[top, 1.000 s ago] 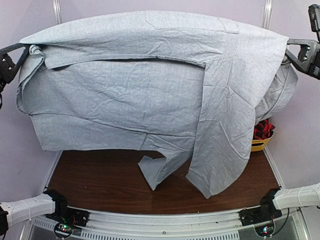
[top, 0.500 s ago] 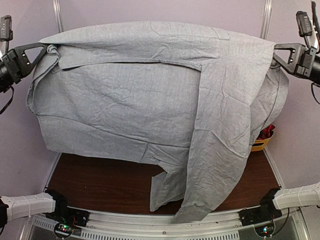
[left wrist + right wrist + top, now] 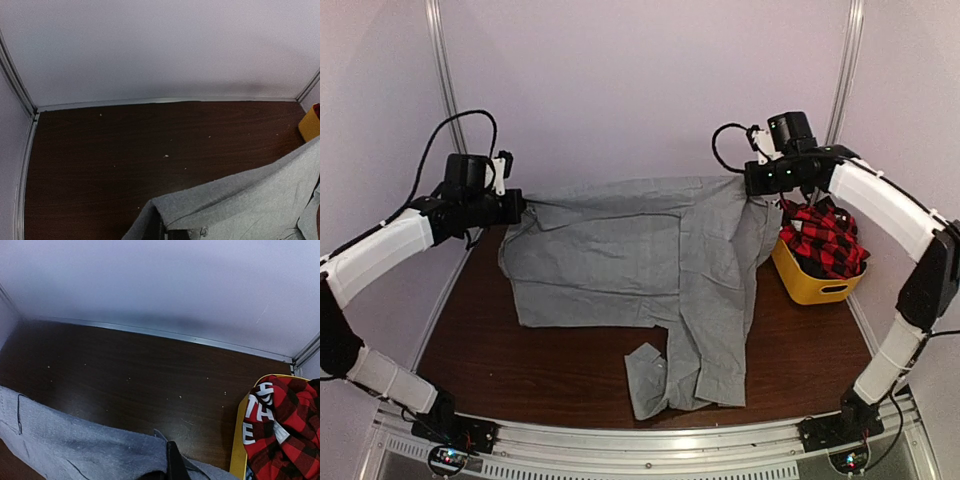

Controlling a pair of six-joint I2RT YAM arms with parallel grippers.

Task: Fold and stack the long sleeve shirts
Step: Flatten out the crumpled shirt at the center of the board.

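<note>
The light-grey long sleeve shirt [image 3: 640, 270] is stretched between both grippers, its upper edge raised at the back of the table and its lower part and a sleeve lying on the dark wooden table [image 3: 540, 365]. My left gripper [image 3: 518, 207] is shut on its left upper corner, seen as a grey fold in the left wrist view [image 3: 235, 205]. My right gripper [image 3: 752, 182] is shut on its right upper corner; grey cloth drapes over the finger [image 3: 173, 462]. A red-and-black plaid shirt [image 3: 825, 238] lies in the yellow tub [image 3: 810, 285], and shows in the right wrist view [image 3: 285, 430].
The yellow tub stands at the table's right edge, close to my right gripper. Pale walls with metal posts [image 3: 445, 75] enclose the back and sides. The metal rail [image 3: 640, 445] runs along the near edge.
Both arms have moved the grey shirt away from the camera and down toward the back of the table. Its lower part and sleeve now rest on the table.
</note>
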